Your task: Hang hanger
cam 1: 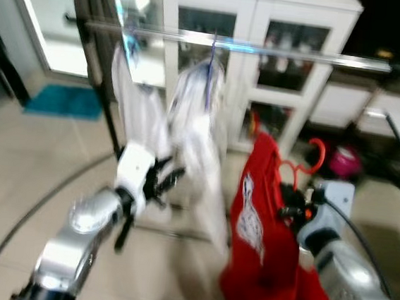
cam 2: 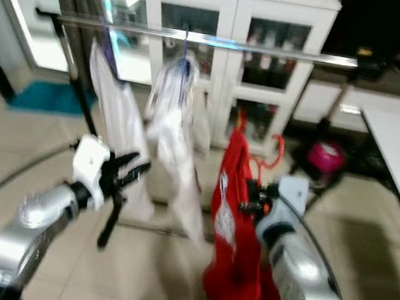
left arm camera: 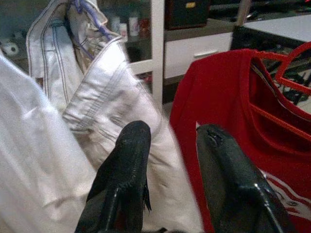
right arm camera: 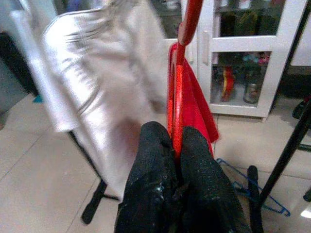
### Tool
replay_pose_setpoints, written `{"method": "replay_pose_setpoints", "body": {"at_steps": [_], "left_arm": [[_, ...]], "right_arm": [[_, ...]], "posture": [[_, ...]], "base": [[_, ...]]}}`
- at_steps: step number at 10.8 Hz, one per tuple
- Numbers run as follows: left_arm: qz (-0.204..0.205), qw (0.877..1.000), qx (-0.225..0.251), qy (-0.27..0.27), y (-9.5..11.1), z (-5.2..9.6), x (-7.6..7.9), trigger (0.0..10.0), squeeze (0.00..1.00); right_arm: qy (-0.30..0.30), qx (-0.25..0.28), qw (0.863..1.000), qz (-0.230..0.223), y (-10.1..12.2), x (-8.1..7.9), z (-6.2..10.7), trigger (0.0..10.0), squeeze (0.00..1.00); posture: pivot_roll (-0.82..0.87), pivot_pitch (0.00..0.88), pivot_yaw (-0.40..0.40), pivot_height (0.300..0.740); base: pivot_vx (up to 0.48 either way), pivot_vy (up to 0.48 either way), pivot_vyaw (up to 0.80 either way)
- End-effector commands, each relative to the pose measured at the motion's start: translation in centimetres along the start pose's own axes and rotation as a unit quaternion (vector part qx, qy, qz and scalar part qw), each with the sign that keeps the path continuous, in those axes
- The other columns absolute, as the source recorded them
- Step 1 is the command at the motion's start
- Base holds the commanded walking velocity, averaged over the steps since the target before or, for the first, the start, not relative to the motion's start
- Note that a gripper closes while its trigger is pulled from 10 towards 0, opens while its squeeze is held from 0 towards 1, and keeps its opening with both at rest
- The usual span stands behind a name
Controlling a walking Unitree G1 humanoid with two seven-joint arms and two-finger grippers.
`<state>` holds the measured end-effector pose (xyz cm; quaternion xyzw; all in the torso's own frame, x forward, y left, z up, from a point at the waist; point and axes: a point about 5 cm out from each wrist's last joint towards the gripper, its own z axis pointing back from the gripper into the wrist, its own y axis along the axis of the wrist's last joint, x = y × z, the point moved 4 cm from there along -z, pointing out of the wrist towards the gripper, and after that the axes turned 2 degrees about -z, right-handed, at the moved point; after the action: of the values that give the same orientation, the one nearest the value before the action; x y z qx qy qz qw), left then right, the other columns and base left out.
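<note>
**A:** Right wrist view first: what is that gripper doing?

**B:** The right gripper (right arm camera: 176, 145) is clenched on the red hanger (right arm camera: 179, 92), its two black fingers pressed against the hanger's thin red bar on either side. The hanger's stem rises up out of the frame above them.

**A:** And where is the hanger in the head views?

**B:** Low and in front of the robot's right arm, well below the clothes rail (cam 1: 280, 53). A red shirt (cam 1: 258, 248) with a white print hangs from it, and the curved red hook (cam 1: 317, 153) sticks up beside the shirt's shoulder, not on the rail.

**A:** What is already on the rail?

**B:** Two white garments. One (cam 1: 135, 105) hangs near the rail's left end, beside the dark upright post (cam 1: 98, 62). The other (cam 1: 199, 143) hangs toward the middle on a purple hanger (cam 1: 212, 52). The red shirt is just to the right of that second garment.

**A:** The left arm?

**B:** The left gripper (cam 1: 163, 178) is raised in front of the white garments, released, its fingers (left arm camera: 127, 170) spread apart with nothing between them.

**A:** Anything behind?

**B:** A white glass-door cabinet (cam 1: 254, 63) stands behind the rail, a white table (cam 2: 398, 151) shows at the right edge, and a teal mat (cam 1: 64, 100) lies on the tiled floor at left. The head views are blurred.
</note>
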<state>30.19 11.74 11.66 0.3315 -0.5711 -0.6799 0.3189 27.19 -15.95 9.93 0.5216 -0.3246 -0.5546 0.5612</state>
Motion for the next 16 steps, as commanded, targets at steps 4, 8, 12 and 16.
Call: {"method": "replay_pose_setpoints", "body": {"at_steps": [4,8,12,16], "left_arm": [[-0.002,1.0,0.001,0.003,0.2,-0.2,-0.3,10.0,0.0],[-0.099,0.994,0.031,-0.032,2.4,-3.0,-0.7,10.0,1.0],[-0.166,0.983,0.081,0.006,5.2,-6.3,-1.3,10.0,0.91],[-0.16,0.981,0.113,0.02,5.6,-7.3,-1.3,1.0,0.0]], "right_arm": [[0.033,0.01,0.999,0.014,1.0,-1.1,-0.5,10.0,0.0],[0.149,0.062,0.987,0.007,4.3,-4.6,-1.3,0.0,0.0],[0.25,0.087,0.964,0.006,6.7,-7.8,-1.4,0.0,0.0],[0.29,0.089,0.953,0.005,7.4,-8.6,-0.8,0.0,0.0]], "posture": [[-0.15,0.0,0.005,0.74],[-0.15,0.0,0.023,0.74],[-0.15,0.0,0.025,0.74],[-0.18,0.0,0.019,0.74]], "base": [[-0.335,0.0,0.0],[-0.062,0.0,0.0],[0.0,0.0,0.0],[0.0,0.0,0.0]]}}
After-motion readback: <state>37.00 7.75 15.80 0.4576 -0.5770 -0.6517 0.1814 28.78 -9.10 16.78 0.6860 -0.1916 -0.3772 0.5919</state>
